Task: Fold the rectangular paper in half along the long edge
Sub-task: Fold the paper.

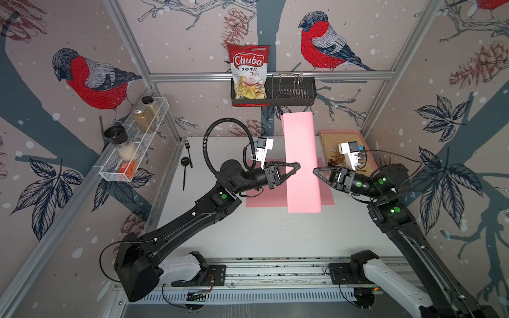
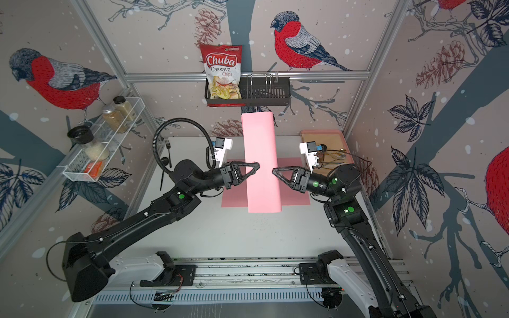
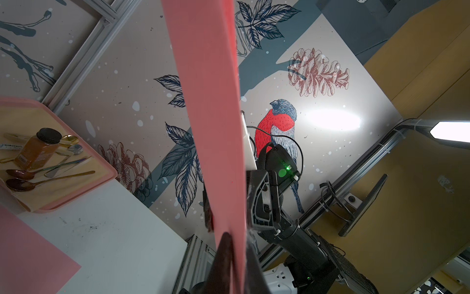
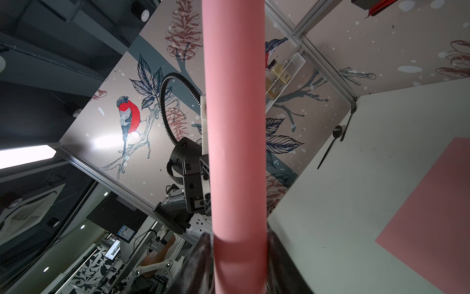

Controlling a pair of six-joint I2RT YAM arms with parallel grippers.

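Paper [image 1: 301,165], doubled into a loose loop, is held above the table [image 1: 261,225], its long axis directed from the near side toward the back wall. Its free edges are pinched by the closed left gripper [image 1: 296,165]; its rounded bend is clasped between the part-spread jaws of the right gripper [image 1: 315,170].

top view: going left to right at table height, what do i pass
wire spice rack → black spoon → left tool → raised pink paper → right tool → pink tray
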